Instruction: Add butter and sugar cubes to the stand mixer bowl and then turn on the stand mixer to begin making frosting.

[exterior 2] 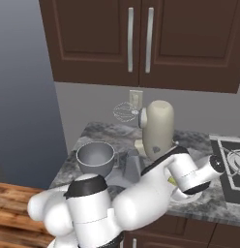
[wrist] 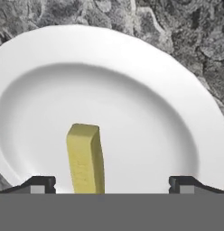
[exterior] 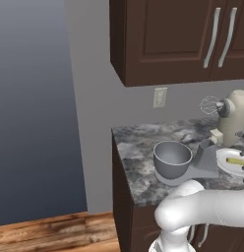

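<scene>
While my jaws [wrist: 112,184] hang spread wide and empty over the white plate [wrist: 177,90], the dark wooden wall cabinets [exterior: 178,34] fill the wall above the marbled grey desk [exterior: 138,152]. On that desk the stand mixer [exterior 2: 158,128] stands toward the back edge, its cream-beige head tilted up and its wire whisk [exterior 2: 124,111] in the air, clear of everything below. Its flat grey base [exterior: 205,165] reaches toward the desk's left end, and the stand mixer bowl [exterior: 172,158] sits on the near end of that base, upright, with nothing that I can see inside it. Just to the right of the base lies the plate, near the desk's front edge. The butter [wrist: 85,158], a small yellow stick, lies on the plate's flat middle, one end pointing at me, between my two fingertips [wrist: 40,184] but touching neither. A stove corner [exterior 2: 231,162] shows at the desk's right end.
</scene>
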